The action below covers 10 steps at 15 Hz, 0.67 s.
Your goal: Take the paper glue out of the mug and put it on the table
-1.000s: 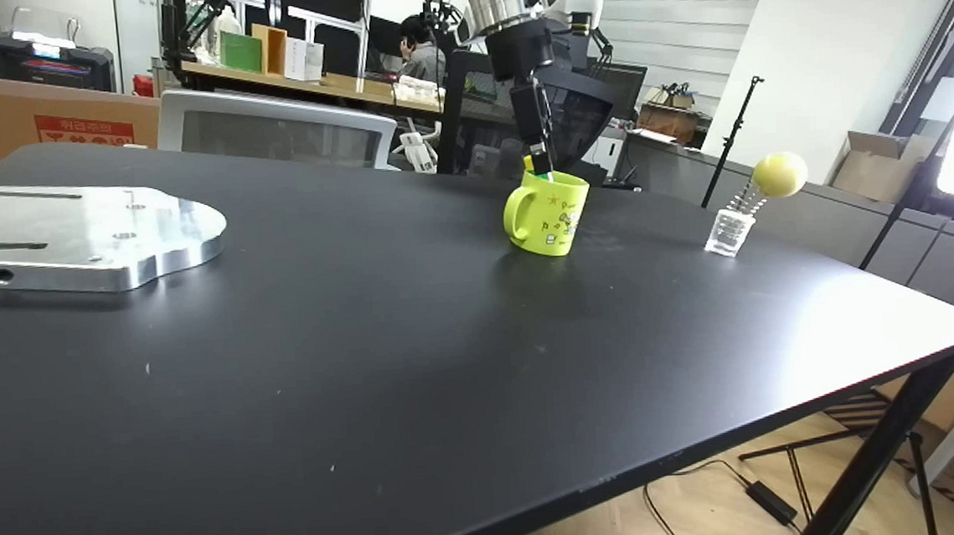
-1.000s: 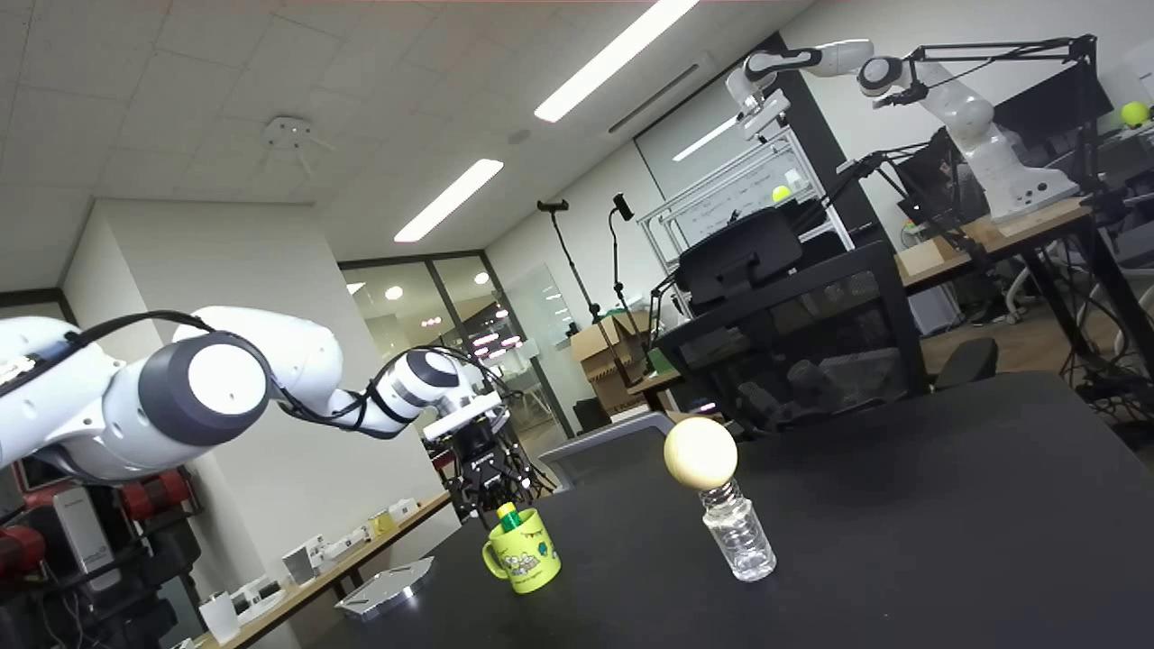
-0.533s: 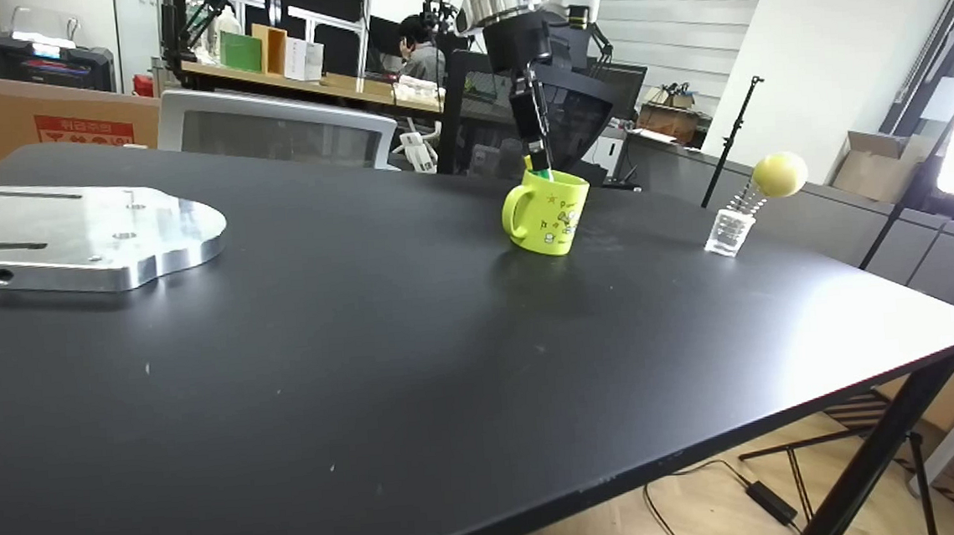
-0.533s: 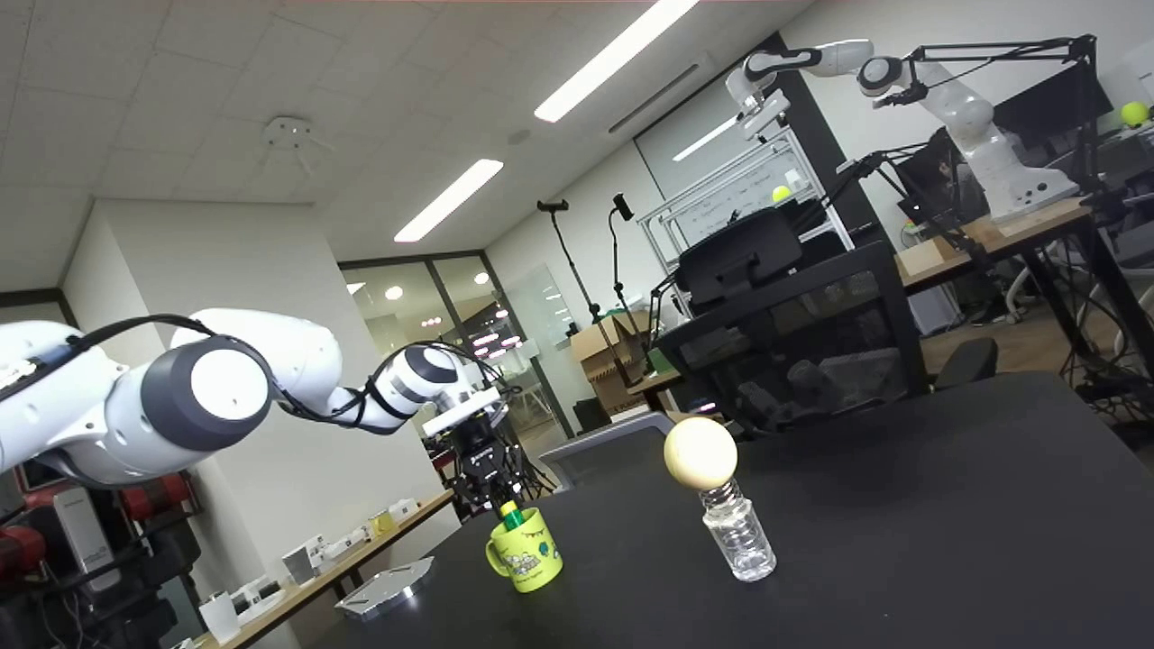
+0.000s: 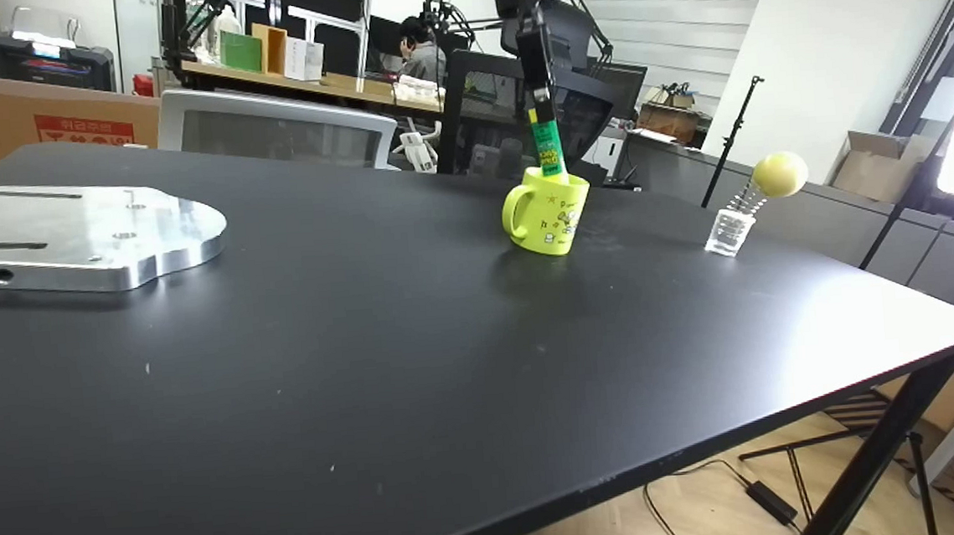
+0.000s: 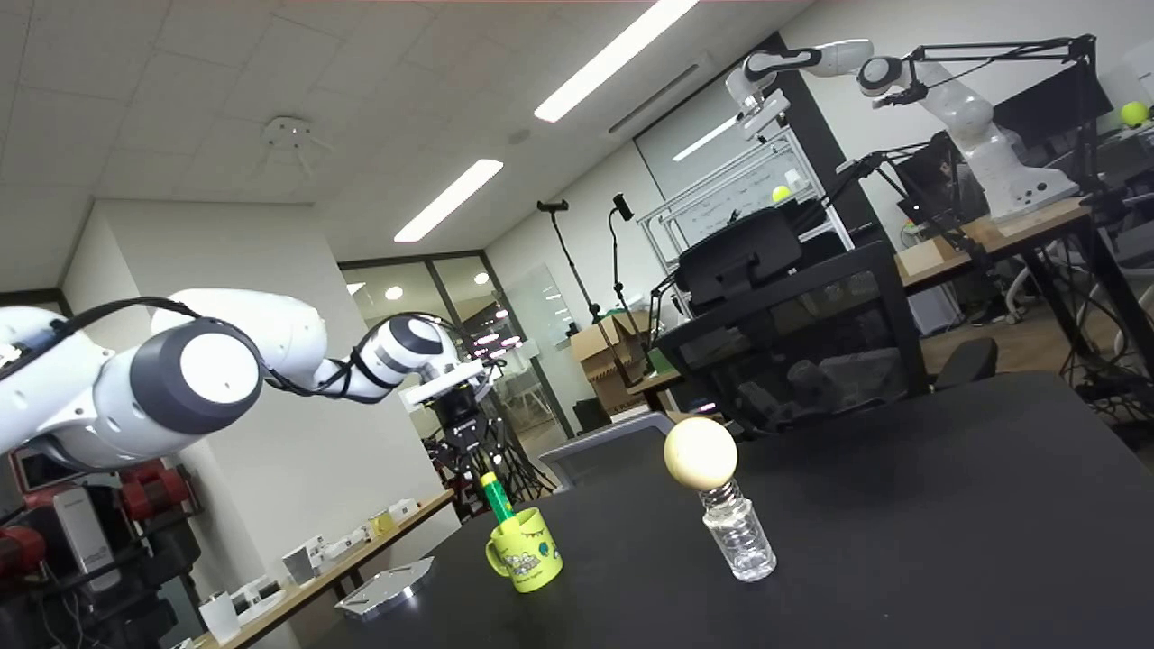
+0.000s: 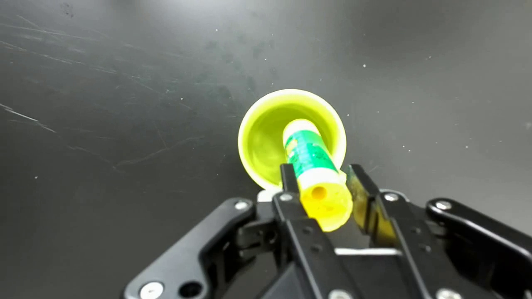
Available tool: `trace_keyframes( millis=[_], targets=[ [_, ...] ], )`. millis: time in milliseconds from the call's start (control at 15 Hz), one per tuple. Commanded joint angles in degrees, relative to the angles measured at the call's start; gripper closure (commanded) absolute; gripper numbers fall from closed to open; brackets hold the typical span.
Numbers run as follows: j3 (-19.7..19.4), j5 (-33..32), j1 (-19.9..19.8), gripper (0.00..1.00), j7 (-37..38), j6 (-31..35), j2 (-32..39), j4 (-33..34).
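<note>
"Green-labelled glue (image 5: 548,147) hangs over the mug (image 5: 547,219), its lower end at the mouth. What holds it there?"

"The gripper (image 7: 322,171), clamped on the yellow end, its fingers (image 7: 289,180) to either side, as the wrist view shows. That end likely gives the handiest hold, since it points up and away from the mug."

"Is the glue clear of the mug?"

"It cannot be told for sure. In both exterior views the lower end meets the line of the mug's rim; its tip may sit just inside or just above. The step in hand looks like the draw out, nearly done."

"Why does it lean?"

"Probably because it is pinched near one end only, the rest of its length free. Moved sideways too soon, it could catch the rim and drag or tip the mug, which stands on the table (image 5: 323,354) with nothing seen pinning it."

"And the setting-down?"

"A little more height first, then the table just beside the mug would serve. In an exterior view, a metal slab (image 5: 96,227) lies well apart from the mug on one side; a ball (image 5: 779,175) perches above a clear cup (image 5: 729,233) well apart on the other."
</note>
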Motion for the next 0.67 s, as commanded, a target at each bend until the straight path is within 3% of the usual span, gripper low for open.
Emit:
trace_keyframes(
  millis=[0,333,600],
  targets=[
    [0.5,0.3,-0.1,0.91,-0.4,-2.8,-7.2,-1.6],
    [0.5,0.9,-1.7,0.91,2.8,-0.1,-15.2,-5.4],
    [0.9,4.9,-5.6,0.91,8.4,2.7,-19.9,-10.2]
  ],
)
